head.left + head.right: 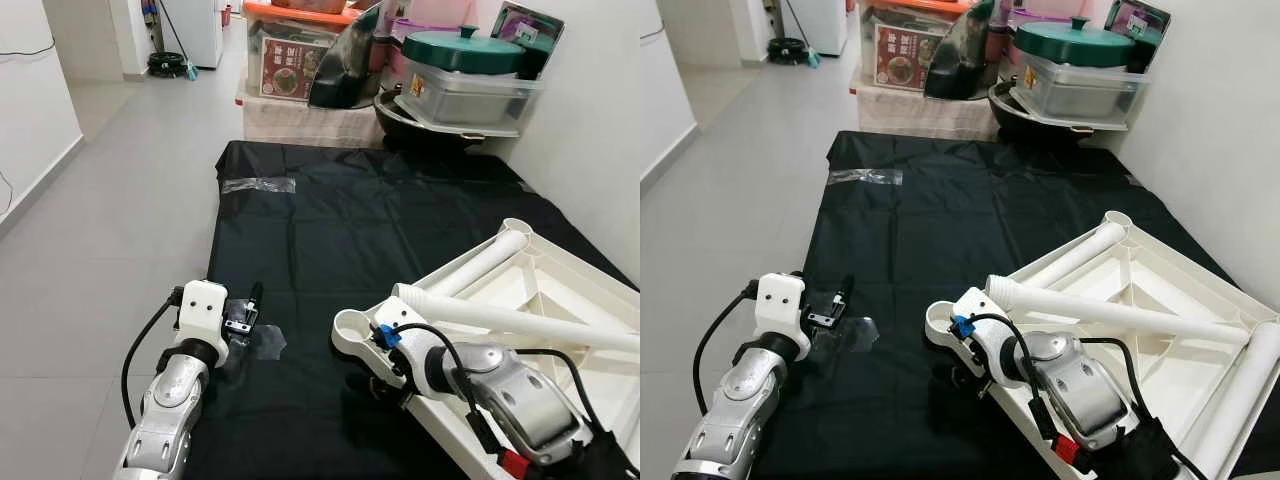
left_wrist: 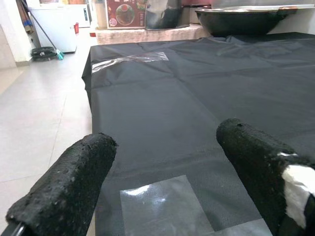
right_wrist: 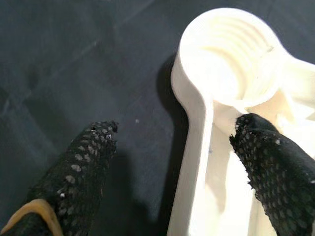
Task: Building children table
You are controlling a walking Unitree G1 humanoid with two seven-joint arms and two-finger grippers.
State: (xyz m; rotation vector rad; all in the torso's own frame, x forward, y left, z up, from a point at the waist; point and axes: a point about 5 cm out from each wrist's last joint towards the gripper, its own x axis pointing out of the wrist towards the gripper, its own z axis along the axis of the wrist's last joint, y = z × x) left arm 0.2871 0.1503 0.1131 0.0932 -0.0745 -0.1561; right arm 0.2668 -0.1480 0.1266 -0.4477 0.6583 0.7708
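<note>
Right gripper [image 3: 172, 167] spread, straddling tabletop [image 1: 560, 300] rim by socket [image 3: 231, 59]; left gripper [image 2: 167, 182] released at black sheet's [image 1: 330, 230] 9 o'clock edge; tiled floor [image 1: 100, 230] beyond.

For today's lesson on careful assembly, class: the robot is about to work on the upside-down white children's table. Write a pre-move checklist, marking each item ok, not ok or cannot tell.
1. Tabletop lies upside down on the black sheet: ok.
2. Corner socket is unfilled, threads showing: ok.
3. Right end effector is open, straddling the tabletop's edge beside the socket: ok.
4. Left end effector is open and holds nothing, above the clear tape: ok.
5. Loose leg lies across the tabletop, not yet picked up: not ok.
6. Far leg fully screwed in: cannot tell.
</note>
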